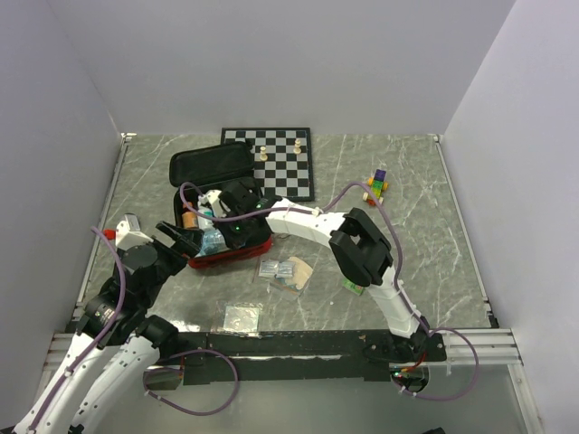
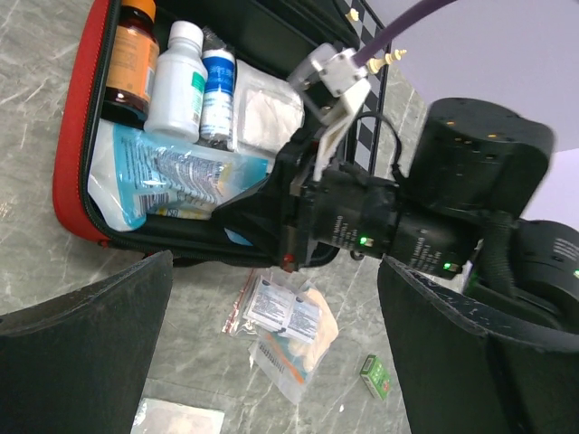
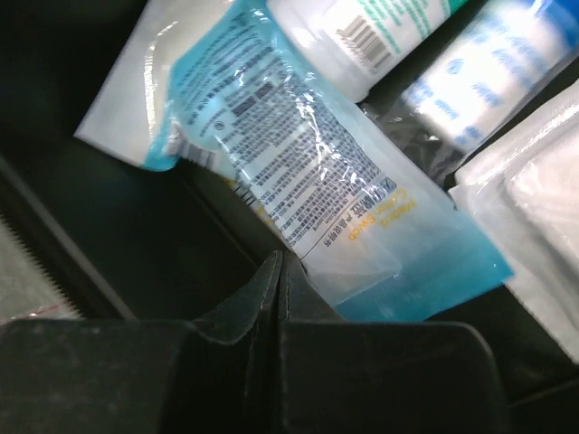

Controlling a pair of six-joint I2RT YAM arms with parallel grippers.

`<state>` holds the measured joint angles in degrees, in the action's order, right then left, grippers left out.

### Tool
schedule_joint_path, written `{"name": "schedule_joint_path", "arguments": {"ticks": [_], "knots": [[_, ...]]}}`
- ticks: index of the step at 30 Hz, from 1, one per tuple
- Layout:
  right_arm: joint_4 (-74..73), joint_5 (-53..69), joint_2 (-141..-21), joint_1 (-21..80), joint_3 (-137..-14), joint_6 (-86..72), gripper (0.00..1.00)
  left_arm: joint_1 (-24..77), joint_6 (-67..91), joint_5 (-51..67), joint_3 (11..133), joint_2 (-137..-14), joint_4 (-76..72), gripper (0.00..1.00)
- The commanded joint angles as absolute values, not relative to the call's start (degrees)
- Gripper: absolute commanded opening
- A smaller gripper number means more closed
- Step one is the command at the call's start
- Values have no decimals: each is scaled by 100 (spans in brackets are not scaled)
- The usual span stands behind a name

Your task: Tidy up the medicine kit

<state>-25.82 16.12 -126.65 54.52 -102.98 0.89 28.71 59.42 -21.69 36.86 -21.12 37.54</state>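
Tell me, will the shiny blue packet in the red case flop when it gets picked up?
Probably floppy: the blue packet is thin crinkled plastic film. Likely slippery too, since it glints. It looks flat, so probably won't roll.

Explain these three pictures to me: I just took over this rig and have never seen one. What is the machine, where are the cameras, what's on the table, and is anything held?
Two robot arms are bolted at the near edge of the table, and each ends in a two-finger gripper. The wide picture looks down from above and behind them. The other two come from a camera on each wrist.

The open red medicine kit holds an amber bottle, a white bottle, a blue pouch and white gauze. Loose on the table are small packets, a green box, a clear bag, a chessboard and coloured blocks.

The left gripper is open and empty beside the kit. The right gripper is inside the kit with its jaws shut at the pouch's edge. I cannot tell whether it pinches the pouch.
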Motion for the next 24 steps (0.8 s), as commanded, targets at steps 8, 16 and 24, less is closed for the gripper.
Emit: {"name": "schedule_joint_path", "arguments": {"ticks": [8,16,24], "knots": [[-2190,1626,-12095,5520,-10037,-263,0,2892,5950,-2197,3744,-2074,3647,99],[-2495,1837,-12435,5484,-11177,-422,2,2892,5959,-2224,3770,-1986,3691,99],[-2839,2074,-13130,5449,-11891,-580,0,2892,5924,-2320,3788,-1951,3771,99]]}}
